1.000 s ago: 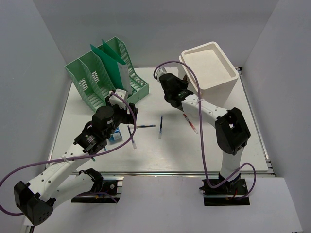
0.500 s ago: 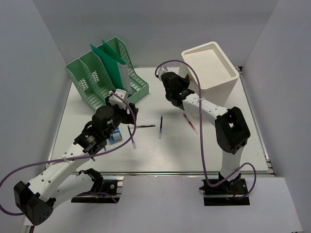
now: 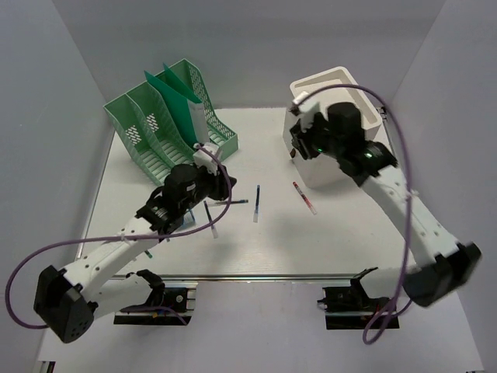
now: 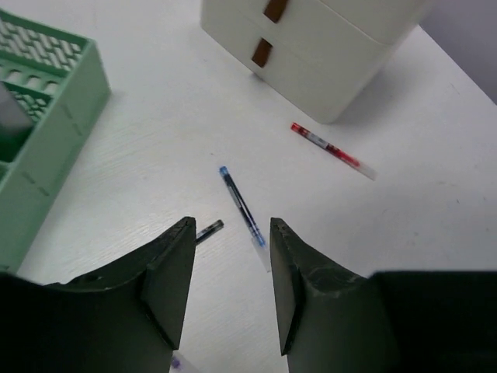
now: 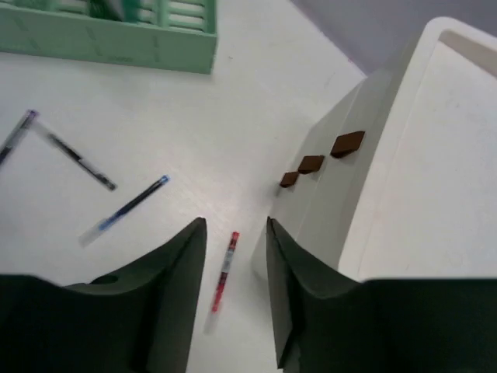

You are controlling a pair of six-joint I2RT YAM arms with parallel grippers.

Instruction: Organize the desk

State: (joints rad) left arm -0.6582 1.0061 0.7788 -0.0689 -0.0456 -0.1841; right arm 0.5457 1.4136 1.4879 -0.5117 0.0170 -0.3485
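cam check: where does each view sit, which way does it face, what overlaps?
Top external: above and behind the bases, looking down on the desk; the left arm and right arm show.
Left wrist: on the left arm, looking down past its dark fingers at a blue pen, red pen and white drawer box.
Right wrist: on the right arm beside the box, looking down past its own fingers.
Shared: all three hold those pens, the box and the green file rack.

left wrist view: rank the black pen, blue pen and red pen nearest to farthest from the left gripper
1. black pen, right at the left gripper's tips, slightly left
2. blue pen, just ahead, centre
3. red pen, farther right, beside the drawer box
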